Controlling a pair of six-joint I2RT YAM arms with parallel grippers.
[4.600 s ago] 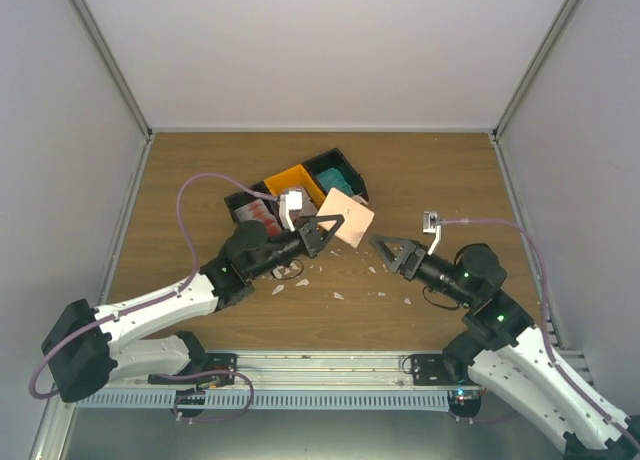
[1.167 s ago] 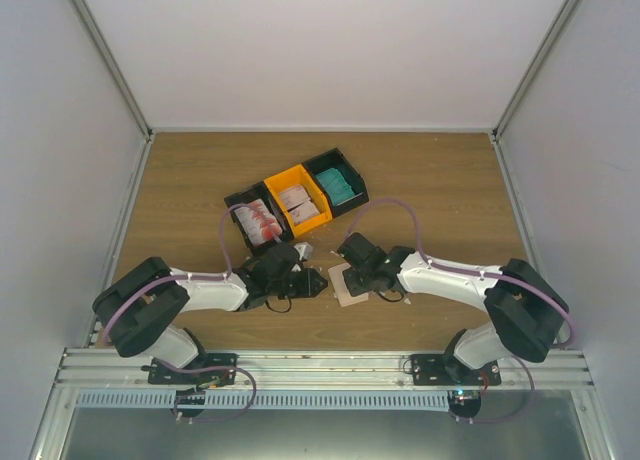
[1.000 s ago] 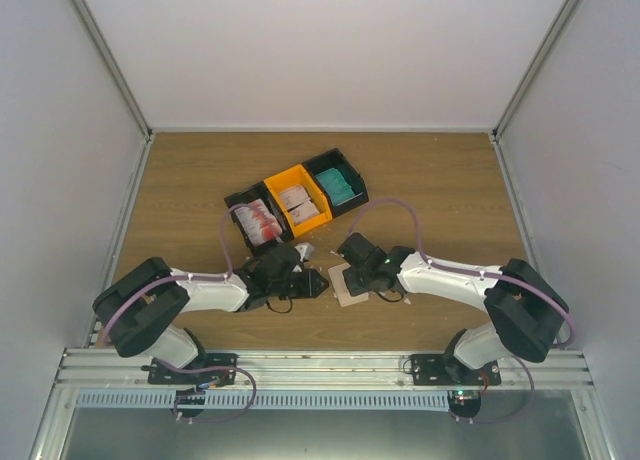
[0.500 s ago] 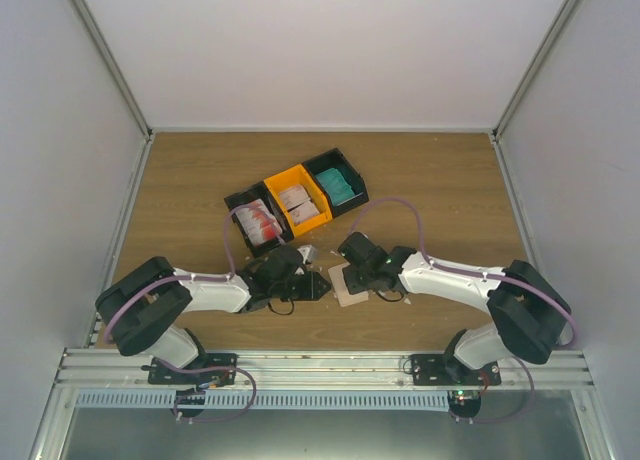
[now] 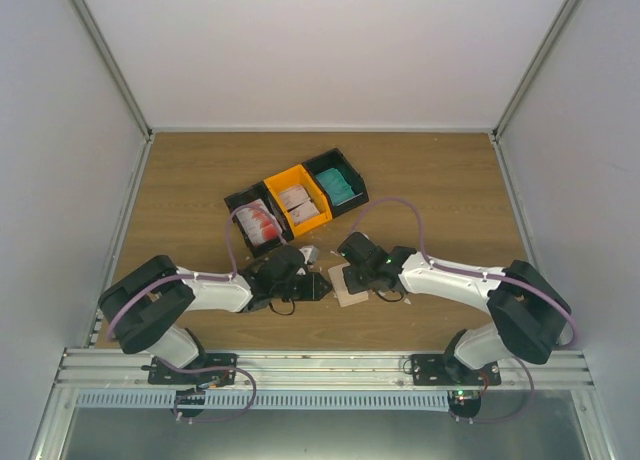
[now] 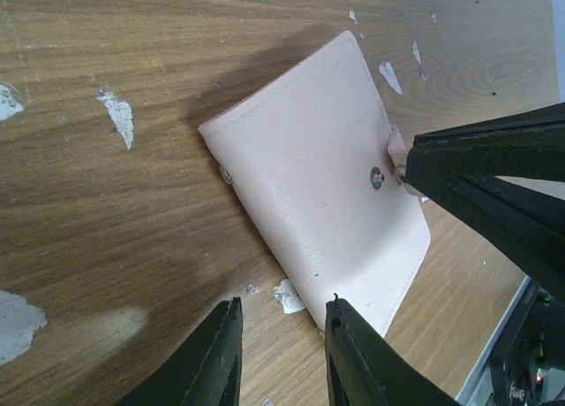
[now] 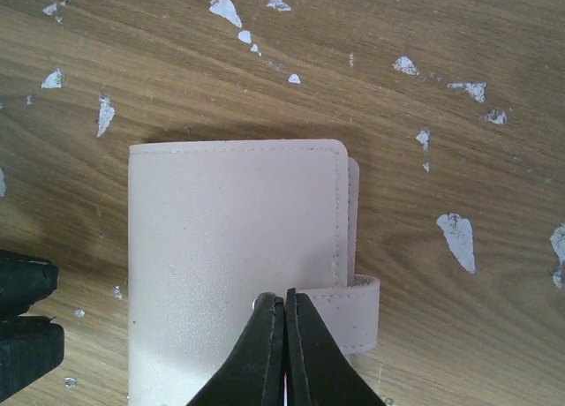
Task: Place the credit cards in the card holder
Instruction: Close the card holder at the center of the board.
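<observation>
The card holder lies boxed in on the table: left fingers, spread, at one edge, right fingers pressed together over its tab. Joined bins block behind; the far table lies open.

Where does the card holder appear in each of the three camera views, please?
Top external: the card holder lies just below the centre of the frame.
Left wrist: the card holder fills the centre, lying diagonally.
Right wrist: the card holder sits lower centre-left, cut by the bottom edge.
Shared landmark: the tab clasp, with the right gripper shut at it.
</observation>
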